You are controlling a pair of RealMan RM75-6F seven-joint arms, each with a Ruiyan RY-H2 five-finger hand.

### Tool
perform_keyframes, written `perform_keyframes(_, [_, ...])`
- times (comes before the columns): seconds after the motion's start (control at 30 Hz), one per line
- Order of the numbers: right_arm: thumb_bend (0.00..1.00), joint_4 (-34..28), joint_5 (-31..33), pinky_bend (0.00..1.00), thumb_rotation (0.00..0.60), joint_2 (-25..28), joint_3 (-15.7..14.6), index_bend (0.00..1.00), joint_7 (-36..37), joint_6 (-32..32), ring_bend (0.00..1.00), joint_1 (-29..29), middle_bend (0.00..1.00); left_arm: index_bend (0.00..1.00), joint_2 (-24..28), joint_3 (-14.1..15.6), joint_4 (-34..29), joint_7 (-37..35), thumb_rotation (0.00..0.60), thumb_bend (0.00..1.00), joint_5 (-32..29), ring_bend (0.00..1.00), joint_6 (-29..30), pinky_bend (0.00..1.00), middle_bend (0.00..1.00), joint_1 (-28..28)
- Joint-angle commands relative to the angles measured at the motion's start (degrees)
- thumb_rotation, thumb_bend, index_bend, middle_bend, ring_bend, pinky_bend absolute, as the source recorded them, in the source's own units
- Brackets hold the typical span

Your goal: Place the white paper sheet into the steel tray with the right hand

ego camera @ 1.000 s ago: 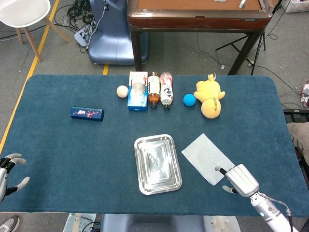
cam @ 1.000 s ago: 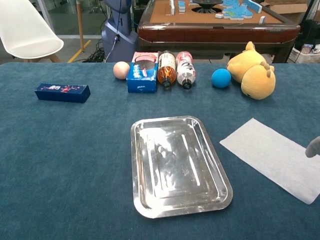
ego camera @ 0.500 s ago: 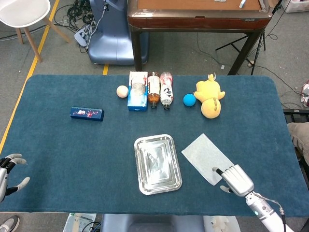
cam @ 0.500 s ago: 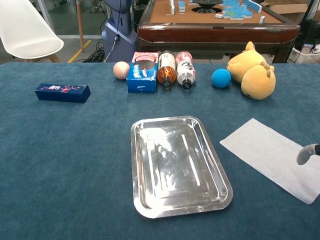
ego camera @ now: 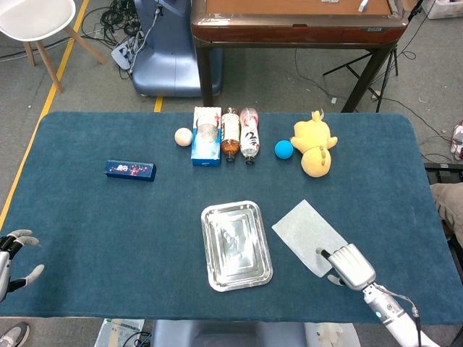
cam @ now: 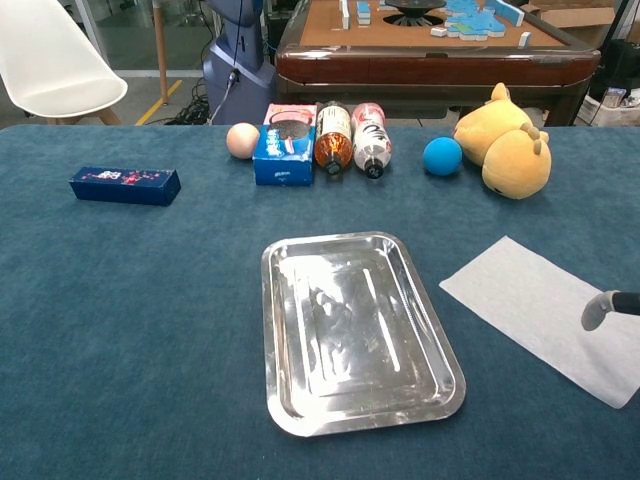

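Observation:
The white paper sheet (ego camera: 308,227) lies flat on the blue table cloth, just right of the steel tray (ego camera: 236,246), which has nothing in it. My right hand (ego camera: 350,266) is at the sheet's near right corner, back up, with a fingertip (ego camera: 324,254) over the paper's edge. It holds nothing. The chest view shows the tray (cam: 355,330) in the middle and the sheet (cam: 540,310) to its right. Only one grey fingertip (cam: 598,310) of the right hand reaches in there, above the sheet. My left hand (ego camera: 11,262) rests open at the table's near left edge.
Along the far side stand a peach ball (ego camera: 184,136), a blue and white box (ego camera: 207,136), two bottles (ego camera: 239,135), a blue ball (ego camera: 283,149) and a yellow plush toy (ego camera: 314,147). A dark blue box (ego camera: 130,170) lies at the left.
My right hand has crept left and forward, bringing its fingertip over the near right corner of the sheet. The sheet, the tray and the left hand have stayed put.

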Motion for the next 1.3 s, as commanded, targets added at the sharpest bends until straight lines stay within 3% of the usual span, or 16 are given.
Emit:
perform_keyframes(0.03, [0.00, 0.68, 0.29, 1.00, 0.600, -0.56, 0.00, 0.36, 0.11, -0.16, 1.00, 0.10, 1.00, 0.42, 0.00, 0.03, -0.02, 0.04, 0.600, 0.16, 0.02, 0.34, -0.04, 0.59, 0.32, -0.01])
perform_keyframes(0.6, [0.01, 2.49, 1.37, 1.00, 0.600, -3.17, 1.02, 0.42, 2.21, 1.59, 1.00, 0.78, 1.00, 0.42, 0.16, -0.09, -0.09, -0.26, 0.600, 0.16, 0.03, 0.34, 0.20, 0.59, 0.32, 0.09])
perform_keyframes(0.97, [0.22, 4.16, 2.28, 1.00, 0.600, -5.51, 2.10, 0.48, 3.82, 2.93, 1.00, 1.12, 1.00, 0.42, 0.20, -0.09, -0.12, -0.39, 0.600, 0.16, 0.05, 0.34, 0.33, 0.59, 0.32, 0.19])
perform_keyframes(1.3, [0.34, 5.28, 2.92, 1.00, 0.600, -6.73, 2.57, 0.52, 4.56, 3.57, 1.00, 1.40, 1.00, 0.42, 0.35, -0.11, -0.24, -0.51, 0.600, 0.16, 0.09, 0.34, 0.39, 0.59, 0.32, 0.22])
